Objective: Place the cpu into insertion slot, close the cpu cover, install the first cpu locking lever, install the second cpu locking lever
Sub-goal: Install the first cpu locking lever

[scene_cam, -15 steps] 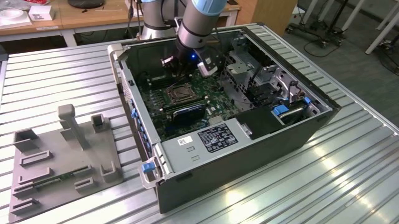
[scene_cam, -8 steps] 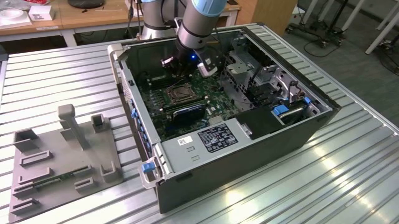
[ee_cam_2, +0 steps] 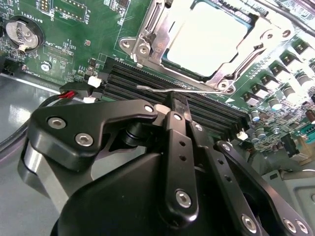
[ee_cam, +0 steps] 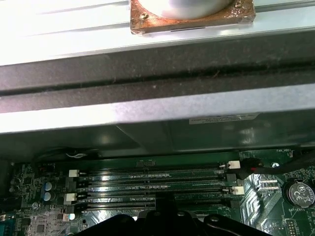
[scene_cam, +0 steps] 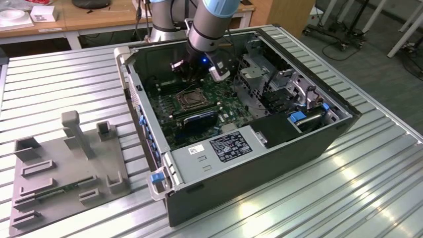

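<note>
The cpu (ee_cam_2: 206, 39) sits under the closed cpu cover (ee_cam_2: 150, 34); the gripper (ee_cam_2: 178, 105), fingers together, hangs over the memory slots (ee_cam_2: 128, 83), tips seemingly touching a thin locking lever (ee_cam_2: 157, 90)

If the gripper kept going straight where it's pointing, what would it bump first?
Probably the thin locking lever just ahead of the gripper, over the black memory slots; depth is unclear.

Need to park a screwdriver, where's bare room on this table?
Bare slats on the table to the exterior view's right of the computer case, and beyond the grey fixture. Crowded inside the case, where the arm hangs over the motherboard.
</note>
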You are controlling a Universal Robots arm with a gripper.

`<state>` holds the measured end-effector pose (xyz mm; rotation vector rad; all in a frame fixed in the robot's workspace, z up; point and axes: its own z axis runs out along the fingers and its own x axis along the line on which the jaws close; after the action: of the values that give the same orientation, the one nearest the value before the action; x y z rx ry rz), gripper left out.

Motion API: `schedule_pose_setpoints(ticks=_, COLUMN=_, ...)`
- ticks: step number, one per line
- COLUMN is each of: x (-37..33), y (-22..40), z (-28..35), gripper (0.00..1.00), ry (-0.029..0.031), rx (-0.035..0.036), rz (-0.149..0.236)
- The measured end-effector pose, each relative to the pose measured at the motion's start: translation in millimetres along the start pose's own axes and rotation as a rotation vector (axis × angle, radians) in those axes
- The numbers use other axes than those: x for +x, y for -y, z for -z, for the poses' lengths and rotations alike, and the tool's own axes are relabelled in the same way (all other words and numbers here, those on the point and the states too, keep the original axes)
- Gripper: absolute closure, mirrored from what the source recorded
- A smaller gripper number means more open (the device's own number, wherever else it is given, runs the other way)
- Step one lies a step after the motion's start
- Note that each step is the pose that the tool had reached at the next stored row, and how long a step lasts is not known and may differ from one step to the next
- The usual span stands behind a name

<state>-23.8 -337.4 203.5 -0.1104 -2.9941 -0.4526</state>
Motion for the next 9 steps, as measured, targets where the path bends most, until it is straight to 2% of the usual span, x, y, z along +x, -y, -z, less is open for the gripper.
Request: schedule_pose_setpoints(ticks=9, x=-0.9, y=0.2, z=-0.4, gripper=0.89, ry=0.0002, rx=0.0010, rz=0.000)
